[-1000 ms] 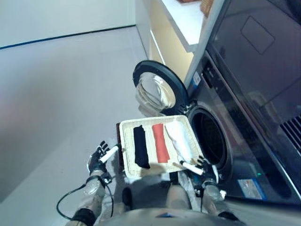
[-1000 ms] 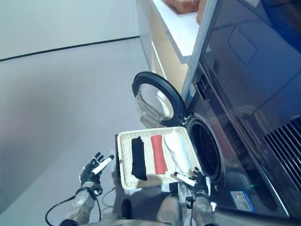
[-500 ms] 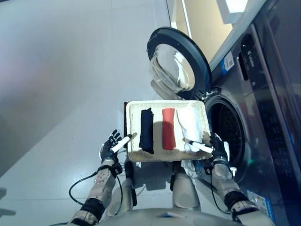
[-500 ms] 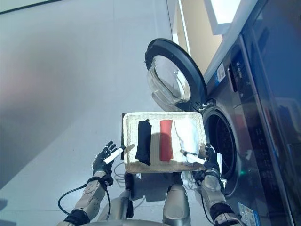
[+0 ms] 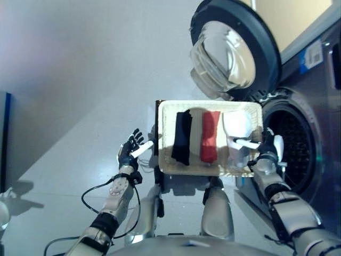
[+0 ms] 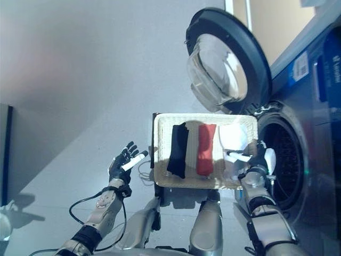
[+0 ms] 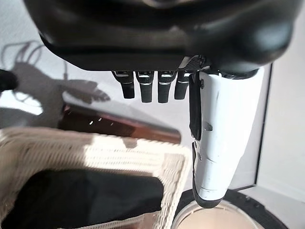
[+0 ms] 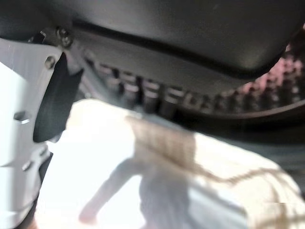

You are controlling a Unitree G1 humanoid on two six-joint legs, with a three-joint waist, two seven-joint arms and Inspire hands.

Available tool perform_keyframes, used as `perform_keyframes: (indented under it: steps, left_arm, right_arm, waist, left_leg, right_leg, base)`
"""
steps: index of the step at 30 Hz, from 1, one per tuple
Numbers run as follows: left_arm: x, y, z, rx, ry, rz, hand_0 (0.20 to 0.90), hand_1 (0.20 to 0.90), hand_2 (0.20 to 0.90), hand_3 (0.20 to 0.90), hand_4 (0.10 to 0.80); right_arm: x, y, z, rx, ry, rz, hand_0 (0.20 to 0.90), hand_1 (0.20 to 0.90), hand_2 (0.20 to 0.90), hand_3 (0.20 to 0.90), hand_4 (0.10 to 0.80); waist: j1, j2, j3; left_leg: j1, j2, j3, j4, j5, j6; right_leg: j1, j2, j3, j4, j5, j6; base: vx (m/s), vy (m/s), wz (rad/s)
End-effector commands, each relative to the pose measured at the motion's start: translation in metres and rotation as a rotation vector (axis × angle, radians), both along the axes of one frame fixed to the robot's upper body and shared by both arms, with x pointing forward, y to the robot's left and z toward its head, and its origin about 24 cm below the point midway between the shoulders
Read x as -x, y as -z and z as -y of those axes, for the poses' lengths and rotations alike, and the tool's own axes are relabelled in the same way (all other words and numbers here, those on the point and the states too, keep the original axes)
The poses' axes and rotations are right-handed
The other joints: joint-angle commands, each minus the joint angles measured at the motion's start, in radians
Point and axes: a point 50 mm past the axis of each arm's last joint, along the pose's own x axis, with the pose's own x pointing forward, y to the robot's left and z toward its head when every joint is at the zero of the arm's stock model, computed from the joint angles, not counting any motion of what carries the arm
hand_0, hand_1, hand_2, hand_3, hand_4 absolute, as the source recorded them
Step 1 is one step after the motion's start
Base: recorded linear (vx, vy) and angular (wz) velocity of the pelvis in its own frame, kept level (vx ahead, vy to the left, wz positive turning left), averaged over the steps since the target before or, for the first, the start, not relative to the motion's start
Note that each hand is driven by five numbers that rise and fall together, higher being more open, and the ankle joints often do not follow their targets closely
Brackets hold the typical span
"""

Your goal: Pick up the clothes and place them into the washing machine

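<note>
A white wicker basket (image 5: 209,104) stands on a dark stand in front of me. In it lie a black cloth (image 5: 182,137), a red cloth (image 5: 210,137) and a white cloth (image 5: 237,127), side by side. My left hand (image 5: 130,150) hovers open just left of the basket, fingers spread, holding nothing; its wrist view shows the black cloth (image 7: 81,195) past them. My right hand (image 5: 269,152) is at the basket's right edge, open, with its thumb reaching over the white cloth (image 8: 119,181). The washing machine's drum opening (image 5: 294,143) gapes just right of that hand.
The round machine door (image 5: 234,48) stands swung open behind the basket. The dark machine front (image 6: 325,106) fills the right side. Grey floor spreads to the left, with a dark panel edge (image 5: 2,133) at the far left.
The whole picture has shifted as the camera tilted down and closer. Relative to the basket, the left hand stays roughly where it was, beside it; the right has moved lower and forward, to the middle of the white cloth.
</note>
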Motion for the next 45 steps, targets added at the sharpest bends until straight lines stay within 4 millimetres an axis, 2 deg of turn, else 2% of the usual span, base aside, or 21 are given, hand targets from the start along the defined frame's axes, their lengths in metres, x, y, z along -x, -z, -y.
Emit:
perform_keyframes:
  steps: [1,4,10,16,22,27,35,37,40,45]
  left_arm:
    - [-0.004,-0.03,-0.001,0.019,0.037,0.178,0.9,0.9,0.9,0.9,0.8]
    - [-0.006,-0.039,0.005,0.033,0.071,0.219,0.9,0.9,0.9,0.9,0.8]
    - [-0.005,-0.034,0.011,0.037,0.089,0.199,0.9,0.9,0.9,0.9,0.8]
    - [-0.008,-0.039,0.013,0.039,0.085,0.215,0.9,0.9,0.9,0.9,0.8]
    - [-0.006,-0.037,0.015,0.031,0.093,0.206,0.9,0.9,0.9,0.9,0.8]
    - [-0.01,-0.033,0.01,0.003,0.062,0.187,0.9,0.9,0.9,0.9,0.8]
    - [-0.012,-0.027,-0.001,-0.033,-0.001,0.156,0.9,0.9,0.9,0.9,0.8]
    - [-0.013,-0.028,-0.004,-0.039,-0.005,0.16,0.9,0.9,0.9,0.9,0.8]
    - [-0.012,-0.031,-0.006,-0.038,0.001,0.174,0.9,0.9,0.9,0.9,0.8]
    - [-0.007,-0.032,-0.009,-0.028,0.007,0.177,0.9,0.9,0.9,0.9,0.8]
  right_arm:
    - [-0.006,-0.026,0.024,0.116,0.063,0.01,0.9,0.9,0.9,0.9,0.8]
    - [-0.006,-0.029,0.028,0.125,0.082,0.006,0.9,0.9,0.9,0.9,0.8]
    - [-0.007,-0.024,0.021,0.146,0.061,-0.019,0.9,0.9,0.9,0.9,0.8]
    - [-0.015,-0.022,0.007,0.161,0.03,-0.032,0.9,0.9,0.9,0.9,0.8]
    - [-0.012,-0.017,0.006,0.216,0.049,-0.087,0.9,0.9,0.9,0.9,0.8]
    - [-0.014,-0.016,-0.001,0.217,0.072,-0.067,0.9,0.9,0.9,0.9,0.8]
    - [-0.014,-0.012,-0.009,0.181,0.076,-0.033,0.9,0.9,0.9,0.9,0.8]
    - [-0.008,-0.003,-0.011,0.147,0.074,-0.044,0.9,0.9,0.9,0.9,0.8]
    - [-0.005,0.001,-0.01,0.136,0.079,-0.054,0.9,0.9,0.9,0.9,0.8]
    - [-0.005,-0.005,-0.001,0.15,0.106,-0.069,0.9,0.9,0.9,0.9,0.8]
  waist:
    - [0.03,-0.031,-0.014]
    - [0.034,-0.017,0.0]
    - [0.036,-0.014,0.009]
    - [0.045,-0.013,0.023]
    - [0.062,-0.013,0.031]
    - [0.065,-0.038,0.02]
    - [0.041,-0.098,-0.005]
    - [0.035,-0.108,-0.011]
    - [0.038,-0.106,-0.007]
    - [0.046,-0.086,0.001]
  left_leg:
    - [-0.053,0.007,0.024,0.221,-0.156,-0.034]
    - [-0.088,-0.003,0.019,0.252,-0.164,-0.03]
    - [-0.124,-0.014,0.012,0.287,-0.174,-0.025]
    - [-0.165,-0.018,0.007,0.32,-0.186,-0.023]
    - [-0.189,-0.022,-0.004,0.326,-0.177,-0.026]
    - [-0.19,-0.03,-0.008,0.315,-0.165,-0.032]
    - [-0.155,-0.029,0.0,0.337,-0.19,-0.027]
    - [-0.144,-0.026,0.0,0.352,-0.199,-0.025]
    - [-0.15,-0.03,-0.002,0.371,-0.202,-0.023]
    - [-0.167,-0.042,0.001,0.38,-0.203,-0.021]
  right_leg:
    - [-0.12,-0.087,0.107,0.154,0.026,0.065]
    - [-0.147,-0.098,0.109,0.175,0.02,0.064]
    - [-0.161,-0.11,0.108,0.189,0.013,0.06]
    - [-0.178,-0.115,0.102,0.199,0.011,0.061]
    - [-0.162,-0.128,0.076,0.178,0.02,0.065]
    - [-0.124,-0.134,0.049,0.123,0.047,0.068]
    - [-0.066,-0.131,0.062,0.091,0.081,0.071]
    - [-0.054,-0.135,0.069,0.091,0.087,0.072]
    - [-0.054,-0.14,0.069,0.096,0.082,0.067]
    - [-0.073,-0.145,0.075,0.107,0.069,0.062]
  base:
    - [-0.044,0.041,0.05]
    - [-0.029,0.034,0.05]
    - [0.014,0.024,0.09]
    - [0.004,0.017,0.09]
    - [0.019,-0.014,0.1]
    - [0.036,-0.008,0.03]
    - [0.024,0.009,0.08]
    - [-0.004,0.019,-0.07]
    - [-0.052,0.007,-0.08]
    - [-0.049,0.023,-0.05]
